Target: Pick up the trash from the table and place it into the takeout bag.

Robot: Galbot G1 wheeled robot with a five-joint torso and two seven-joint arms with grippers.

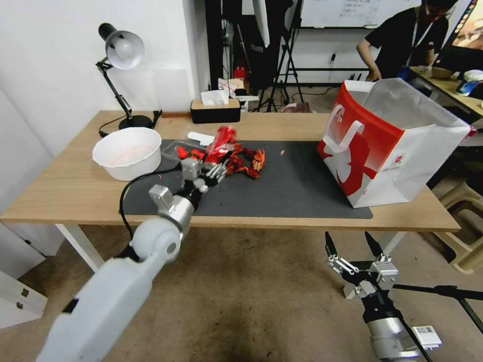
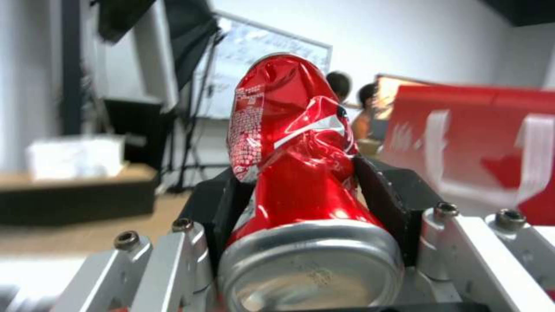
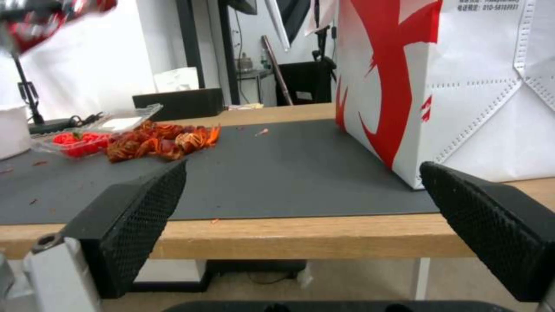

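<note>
While the left gripper [image 2: 303, 190] is clamped on the crushed red soda can [image 2: 289, 151], raised above the crayfish shells [image 1: 246, 162], the carry step is in hand; next it needs a swing across to the takeout bag [image 1: 387, 146] (open-topped, farther along the worktop [image 1: 65, 191]). Below the bag, the right gripper [image 1: 353, 245] waits, fingers apart. Beside the shells sits a white bowl [image 1: 128, 152].

White wall [image 1: 50, 60], worn brownish floor [image 1: 251, 301], black desk lamp [image 1: 121, 55] (shade silver), black tissue box [image 1: 215, 110], whiteboard [image 1: 347, 12], tripod stands [image 1: 287, 55].
</note>
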